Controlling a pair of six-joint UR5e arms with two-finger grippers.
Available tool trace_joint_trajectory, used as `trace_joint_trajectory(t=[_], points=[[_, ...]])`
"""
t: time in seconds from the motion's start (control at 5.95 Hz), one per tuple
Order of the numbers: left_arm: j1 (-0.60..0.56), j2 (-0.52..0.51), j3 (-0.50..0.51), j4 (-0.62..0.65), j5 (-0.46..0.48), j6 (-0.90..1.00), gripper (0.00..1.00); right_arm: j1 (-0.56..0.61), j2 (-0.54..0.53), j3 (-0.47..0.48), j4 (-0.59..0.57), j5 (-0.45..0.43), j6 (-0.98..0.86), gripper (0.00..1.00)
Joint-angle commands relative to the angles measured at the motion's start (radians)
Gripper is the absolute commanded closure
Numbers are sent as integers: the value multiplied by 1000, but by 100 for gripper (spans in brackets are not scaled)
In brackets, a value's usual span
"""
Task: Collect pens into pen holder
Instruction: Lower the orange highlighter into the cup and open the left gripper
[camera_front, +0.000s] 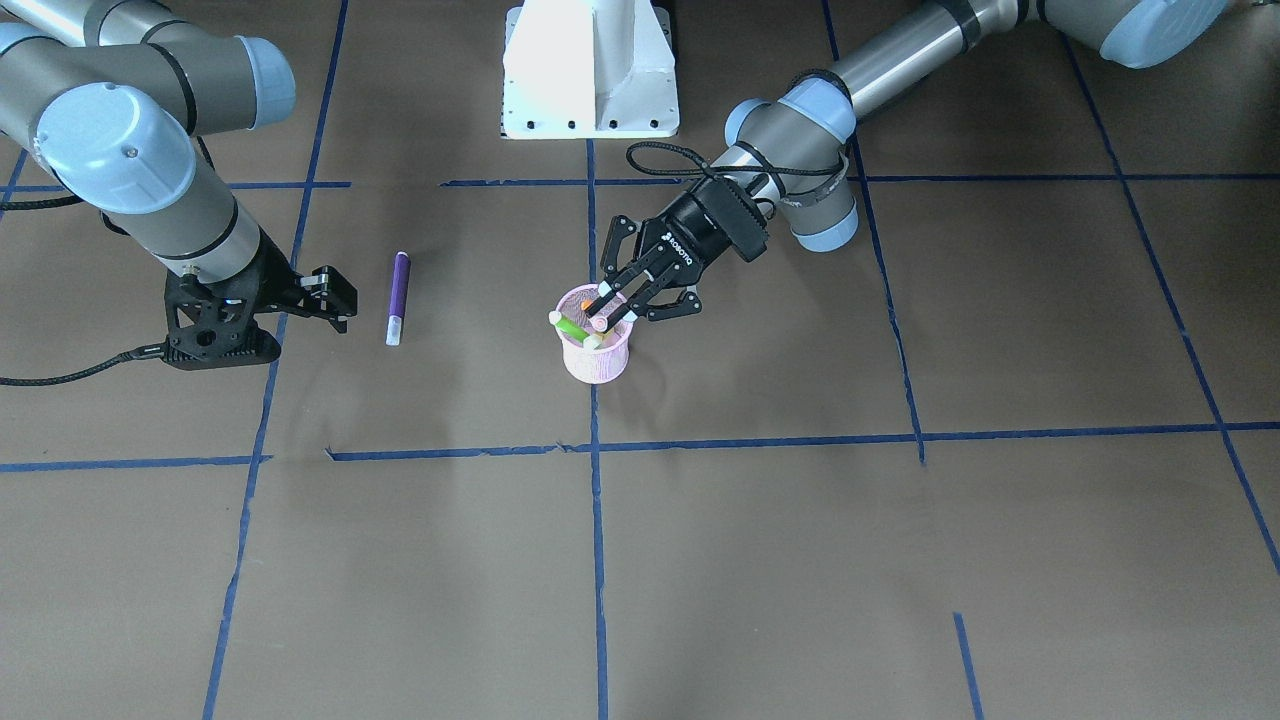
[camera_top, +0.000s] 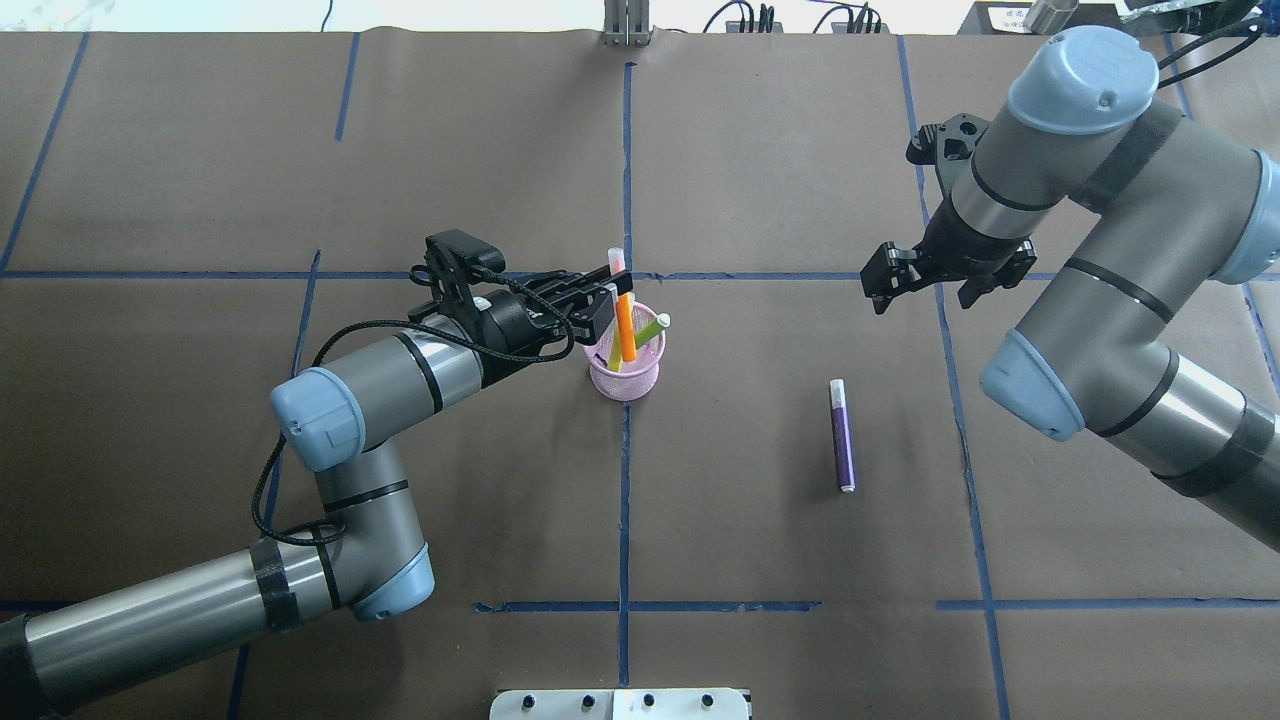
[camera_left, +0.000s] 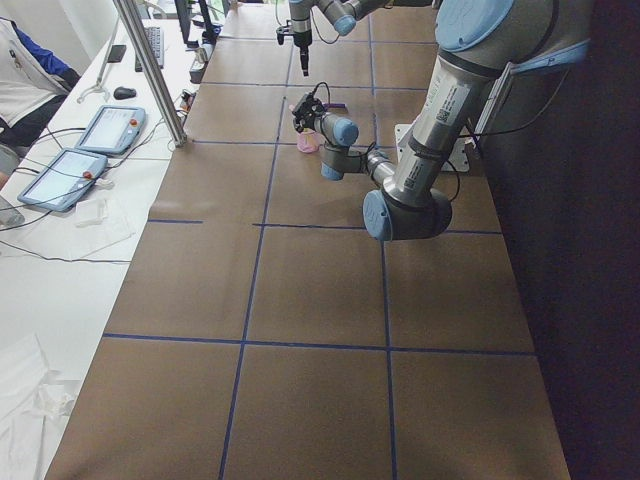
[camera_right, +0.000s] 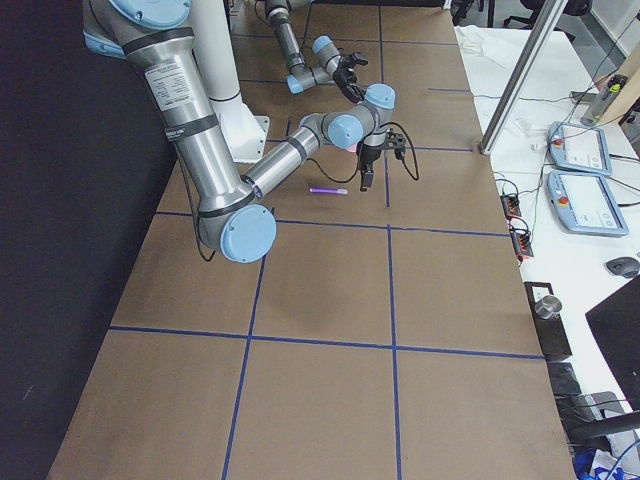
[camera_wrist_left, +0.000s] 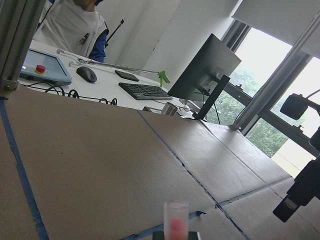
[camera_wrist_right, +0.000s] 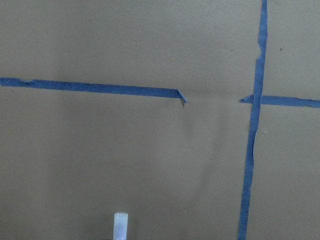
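Observation:
The pink mesh pen holder stands near the table's middle. A green pen leans inside it. My left gripper hangs at the holder's rim, opening to let go of the orange pen, whose lower end is inside the cup. That pen's pale cap shows in the left wrist view. The purple pen lies flat on the table. My right gripper hovers open and empty beyond its capped end. Its cap tip shows in the right wrist view.
Blue tape lines divide the brown table cover. The white robot base stands at the table's edge. Beyond the table's far side is a desk with a monitor, a keyboard and a person's torso.

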Motion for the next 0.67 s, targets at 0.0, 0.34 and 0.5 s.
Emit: trace_joint_trajectory(t=[0.0, 0.34, 0.5], points=[[-3, -3, -10, 0, 1, -9, 0, 0, 0, 0, 0, 0, 0, 0], [-32, 2, -74, 27, -10, -13, 0, -12, 6, -4, -2, -2, 14, 0], [-49, 4, -122, 110, -13, -13, 0, -38, 18, -4, 0, -3, 64, 0]])
